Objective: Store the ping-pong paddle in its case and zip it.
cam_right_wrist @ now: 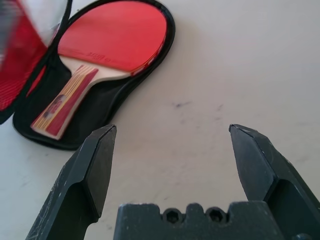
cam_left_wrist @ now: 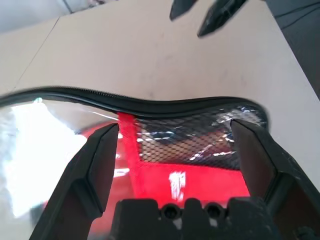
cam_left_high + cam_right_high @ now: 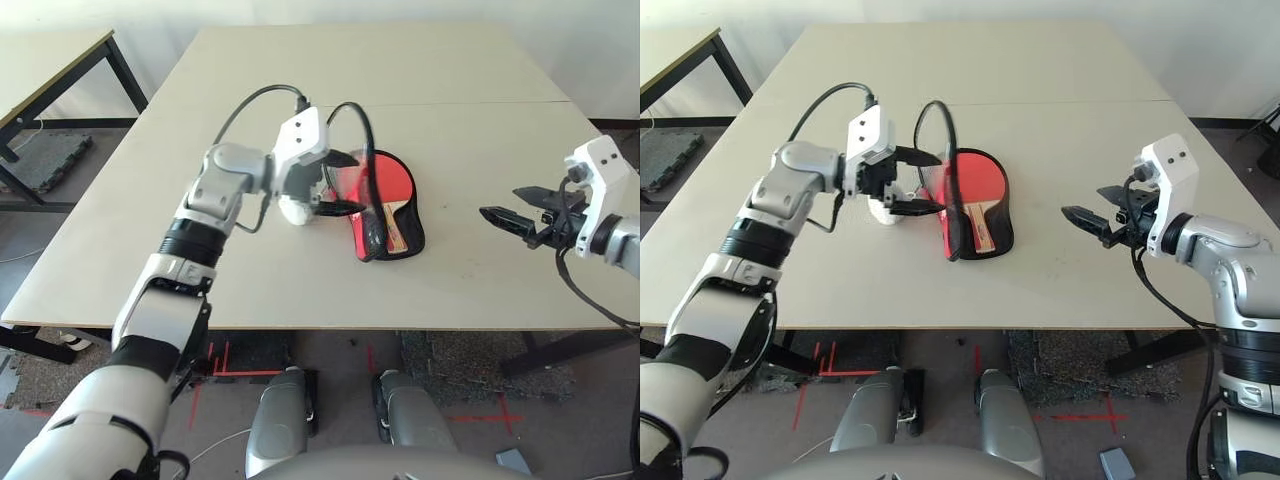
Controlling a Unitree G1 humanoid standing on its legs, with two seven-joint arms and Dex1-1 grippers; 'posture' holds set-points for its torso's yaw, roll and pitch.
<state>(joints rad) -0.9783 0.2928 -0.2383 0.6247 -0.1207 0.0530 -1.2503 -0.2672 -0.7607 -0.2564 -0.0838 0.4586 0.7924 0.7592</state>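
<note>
Paddle lying inside its open case

Ping-pong paddle (image 1: 112, 37) is resting in the case (image 3: 408, 235) mid-table (image 3: 450, 150). Left hand (image 3: 925, 182) is reaching sideways at the raised flap, fingers apart. Right hand (image 3: 1088, 218) is hovering well apart, fingers spread, holding nothing.

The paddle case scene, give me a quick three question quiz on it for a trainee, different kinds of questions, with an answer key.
1. True or false: the ping-pong paddle already lies inside the open case.
2. Which gripper is at the case's raised flap? A) left gripper B) right gripper
3. Fill in: the right gripper's fingers are ____ and hold nothing.

Key: 1 true; 2 A, with its fingers apart at the flap's outer face, while the right gripper hangs off to the side over bare table; 3 open.
</note>
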